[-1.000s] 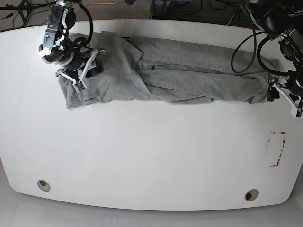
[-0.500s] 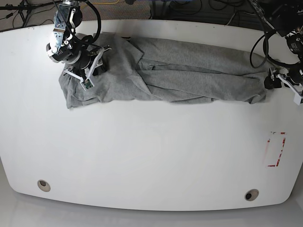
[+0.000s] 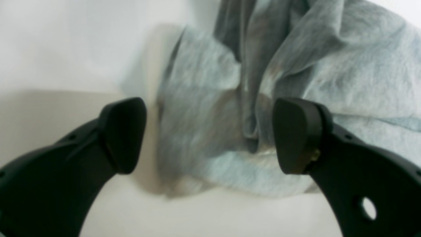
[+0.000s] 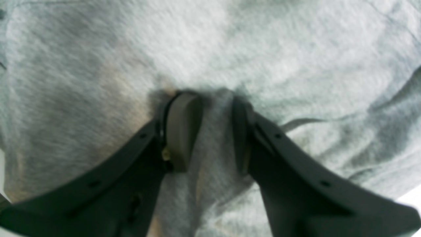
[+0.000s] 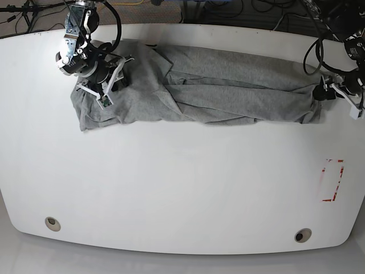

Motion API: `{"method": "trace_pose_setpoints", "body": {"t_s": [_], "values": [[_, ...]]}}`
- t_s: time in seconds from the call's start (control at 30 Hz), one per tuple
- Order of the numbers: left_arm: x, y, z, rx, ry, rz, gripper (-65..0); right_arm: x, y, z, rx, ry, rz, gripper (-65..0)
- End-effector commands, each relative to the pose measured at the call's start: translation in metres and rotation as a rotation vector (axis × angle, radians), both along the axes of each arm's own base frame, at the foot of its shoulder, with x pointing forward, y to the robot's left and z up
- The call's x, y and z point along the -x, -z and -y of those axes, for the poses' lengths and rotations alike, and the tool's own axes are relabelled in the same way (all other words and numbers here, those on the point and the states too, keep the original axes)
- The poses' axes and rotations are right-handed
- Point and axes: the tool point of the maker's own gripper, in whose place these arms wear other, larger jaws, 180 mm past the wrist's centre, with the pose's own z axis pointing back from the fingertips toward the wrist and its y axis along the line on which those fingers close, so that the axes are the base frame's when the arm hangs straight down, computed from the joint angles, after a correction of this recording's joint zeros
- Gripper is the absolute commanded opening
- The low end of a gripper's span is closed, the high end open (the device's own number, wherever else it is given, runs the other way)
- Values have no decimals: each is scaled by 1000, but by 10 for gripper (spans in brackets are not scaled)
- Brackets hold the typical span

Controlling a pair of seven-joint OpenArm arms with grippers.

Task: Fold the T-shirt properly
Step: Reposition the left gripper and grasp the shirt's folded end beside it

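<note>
- Showing, left wrist view: left gripper (image 3: pixel 210 135) spread wide, holding nothing; bunched end of the T-shirt (image 3: pixel 296 82) lies between and beyond the jaws on the table (image 3: pixel 65 49). Judged step: regrasping this end.
- Right wrist view: right gripper (image 4: pixel 207 131) pinching a ridge of cloth.
- Base view: shirt folded lengthwise across upper frame. Against earlier frames, left claw has shifted upward at right edge, opened; right arm barely moved.

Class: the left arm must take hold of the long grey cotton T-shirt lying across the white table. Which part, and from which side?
Grip the bunched vertical pleat at the end of the grey cotton T-shirt, coming in from the bare white table beyond that end. The raised ridge already lies between the open left gripper fingers.
</note>
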Motion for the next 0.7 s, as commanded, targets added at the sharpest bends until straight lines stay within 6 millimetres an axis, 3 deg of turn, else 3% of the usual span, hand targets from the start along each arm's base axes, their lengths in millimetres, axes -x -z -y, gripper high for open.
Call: {"method": "trace_pose_setpoints", "body": {"t_s": [0.0,0.07,0.17,0.23,0.3,0.37,0.43,0.67], "values": [[-5,-1,9,11,34,0,-78,-8,-9,-1,-10,-3,40,-457],[-5,1,14,11,50,-7,-82,-8,-9,-1,-10,-3,40,-457],[-5,2,16,14,55,-11,-157,-8,-9,-1,-10,-3,42,-457],[-6,3,17,16,59,-12,-249,-8,-9,-1,-10,-3,42,-457],[-6,4,20,17,70,-18,-400,-8,-9,-1,-10,-3,42,-457],[-6,5,21,16,72,-18,-511,-8,-9,-1,-10,-3,42,-457],[-6,4,20,15,73,-17,-599,-8,-9,-1,-9,-1,42,-457],[-11,-6,19,-11,82,12,-625,-9,-9,-1,-10,-1,42,-457]]}}
